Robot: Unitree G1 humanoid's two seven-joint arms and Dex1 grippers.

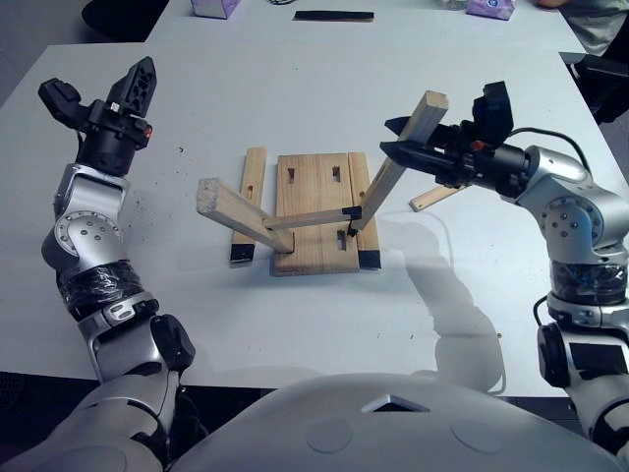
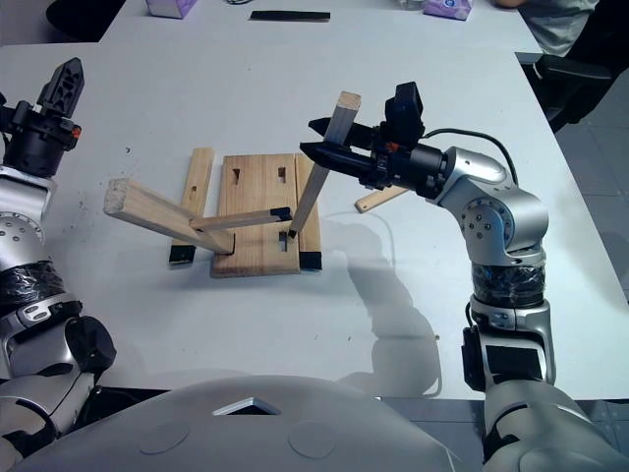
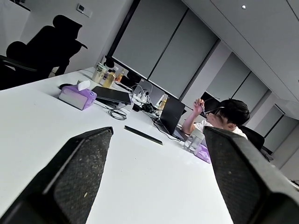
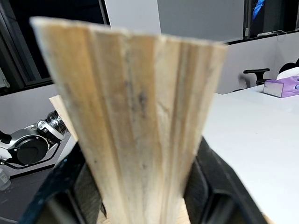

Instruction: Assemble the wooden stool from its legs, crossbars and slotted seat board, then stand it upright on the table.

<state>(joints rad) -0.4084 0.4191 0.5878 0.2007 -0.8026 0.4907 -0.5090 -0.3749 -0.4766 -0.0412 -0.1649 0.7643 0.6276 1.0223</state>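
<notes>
- White table (image 1: 295, 88) is carrying the wooden parts, with the seat board (image 1: 314, 192) lying flat on it, slots facing up.
- Left claw (image 1: 93, 79) is hanging in the air well apart from the seat board, off its left side, fingers spread wide and gripping nothing.
- Right claw (image 1: 388, 136) is hovering above and just to the right of the seat board. It is clamping the held leg (image 1: 379, 187) near that leg's upper end, one finger on each side.
- The held leg is tilting up and to the right from the seat board, its dark-tipped foot sitting at the board's near right slot.
- The leaning leg (image 1: 241, 216) is rising from the seat board's near left corner and slanting out past the left edge.
- The left spare leg (image 1: 253, 177) is lying flat just beside the seat board's left edge. The right spare leg (image 1: 358, 169) is lying flat against its right edge.
- The crossbar (image 1: 310, 217) is spanning above the seat board's near half, running from the leaning leg to the foot of the held leg.
- The loose stick (image 1: 432, 199) is lying on the table to the right of the seat board, beneath the right claw.
</notes>
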